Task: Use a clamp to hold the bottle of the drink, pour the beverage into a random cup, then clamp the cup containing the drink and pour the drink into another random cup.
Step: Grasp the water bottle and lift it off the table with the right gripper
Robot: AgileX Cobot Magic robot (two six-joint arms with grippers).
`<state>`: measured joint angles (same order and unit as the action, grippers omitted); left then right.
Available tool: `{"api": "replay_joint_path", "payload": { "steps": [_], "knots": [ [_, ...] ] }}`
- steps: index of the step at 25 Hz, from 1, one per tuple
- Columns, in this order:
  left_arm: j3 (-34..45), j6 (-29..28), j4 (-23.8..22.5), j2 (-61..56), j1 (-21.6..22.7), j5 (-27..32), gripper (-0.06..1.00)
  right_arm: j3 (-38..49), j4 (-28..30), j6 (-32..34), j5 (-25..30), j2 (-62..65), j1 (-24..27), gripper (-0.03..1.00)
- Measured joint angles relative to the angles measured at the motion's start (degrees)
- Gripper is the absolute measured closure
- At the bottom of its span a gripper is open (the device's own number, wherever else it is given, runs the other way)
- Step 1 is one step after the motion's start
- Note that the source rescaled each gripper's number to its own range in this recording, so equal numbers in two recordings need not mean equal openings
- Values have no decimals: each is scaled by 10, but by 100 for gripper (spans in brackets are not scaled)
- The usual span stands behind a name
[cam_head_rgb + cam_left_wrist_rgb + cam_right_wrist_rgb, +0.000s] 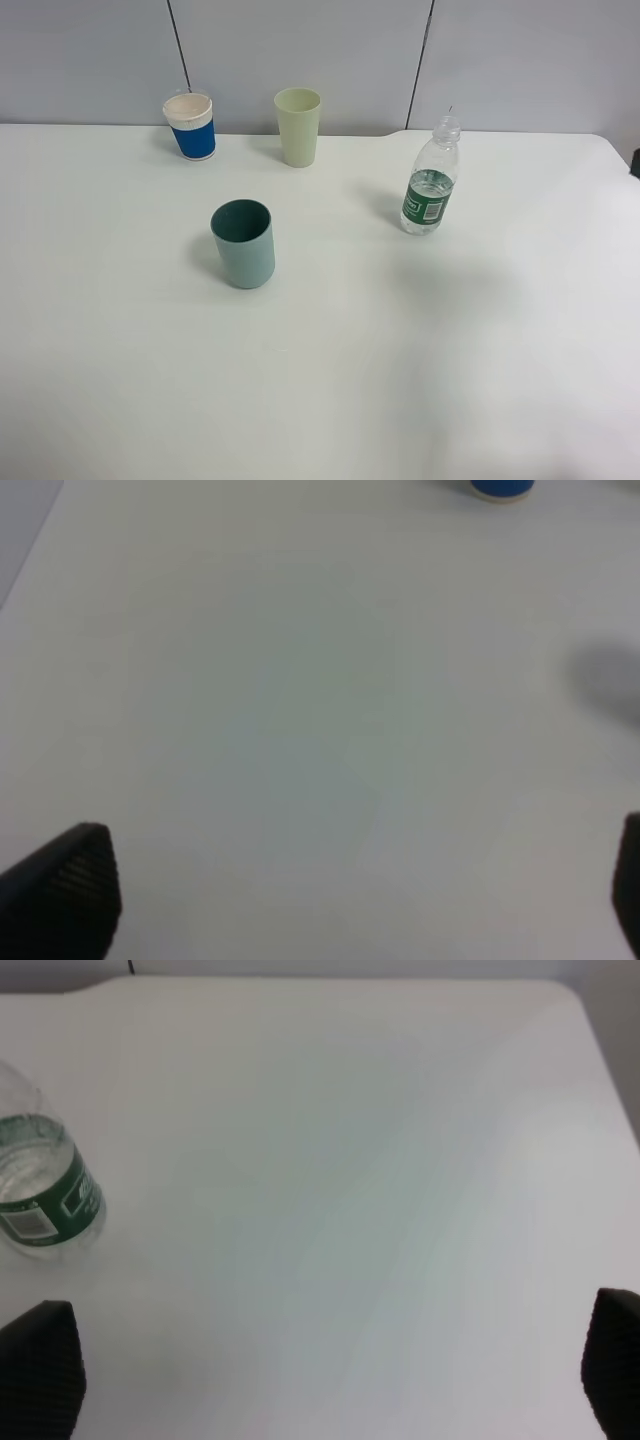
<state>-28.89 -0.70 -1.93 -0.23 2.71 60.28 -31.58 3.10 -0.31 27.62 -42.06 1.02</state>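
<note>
Exterior high: bottle upright, neck up; wrist views: both end effectors wide open, empty.

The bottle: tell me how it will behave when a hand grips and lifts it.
The bottle looks like thin clear plastic, so it will probably dent under a hard squeeze. It seems only part full, so likely light. Tall and narrow, it may tip if nudged high up.

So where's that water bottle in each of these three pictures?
Exterior high: the bottle stands upright on the right side of the white table, toward the back.
Left wrist: not in it; only the blue cup shows.
Right wrist: the bottle is cut off at the frame's edge, green label visible.
Shared landmark: the step in the table's back edge, near the bottle.
</note>
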Motion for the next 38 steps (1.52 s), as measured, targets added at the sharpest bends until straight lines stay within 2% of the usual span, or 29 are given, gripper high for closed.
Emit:
{"api": "replay_joint_path", "payload": {
  "steps": [5,9,18,25,38],
  "knots": [
    [0,0,0,0,0,0,-5,1,-21,0,-38,-104,0,-3],
    [0,0,0,0,0,0,-5,1,-21,0,-96,-178,-4,-3],
    [0,0,0,0,0,0,-5,1,-19,0,-235,-311,-58,-3],
    [0,0,0,0,0,0,-5,1,46,3,-299,-395,-66,-3],
    [0,0,0,0,0,0,-5,1,121,3,-398,-510,-66,-3]
  ]
}}
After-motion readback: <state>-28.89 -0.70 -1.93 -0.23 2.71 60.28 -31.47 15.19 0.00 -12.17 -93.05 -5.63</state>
